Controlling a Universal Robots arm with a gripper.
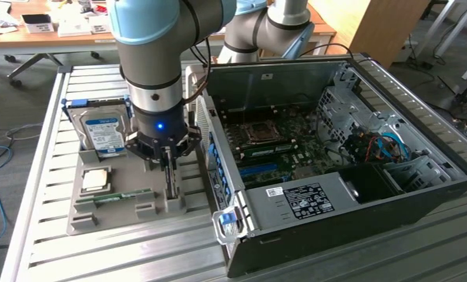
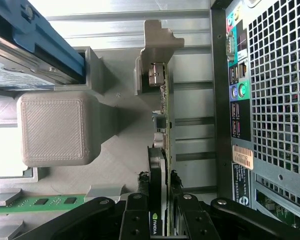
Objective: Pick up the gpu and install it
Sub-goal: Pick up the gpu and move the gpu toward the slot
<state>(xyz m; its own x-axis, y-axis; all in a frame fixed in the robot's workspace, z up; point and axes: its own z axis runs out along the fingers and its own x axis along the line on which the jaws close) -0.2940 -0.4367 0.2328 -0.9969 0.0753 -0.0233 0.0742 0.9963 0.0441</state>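
Note:
The gpu [image 1: 170, 179] stands on edge in a slot of the grey holder tray [image 1: 84, 220], just outside the open computer case [image 1: 335, 153]. In the wrist view the gpu [image 2: 164, 120] shows edge-on as a thin green board. Its silver bracket [image 2: 157, 55] is at the far end and its black cooler sits near the fingers. My gripper [image 1: 168, 160] hangs straight down over the card. In the wrist view my gripper [image 2: 162, 202] has its jaws pressed on both faces of the board, shut on it. The card still sits in the holder.
On the tray lie a hard drive [image 1: 104, 129], a CPU [image 1: 96, 179] and a RAM stick [image 1: 111, 197]. The case's motherboard [image 1: 272, 147] faces up. The case's rear panel [image 2: 275, 100] stands close beside the card. A grey block [image 2: 55, 127] of the tray rises on the card's other side.

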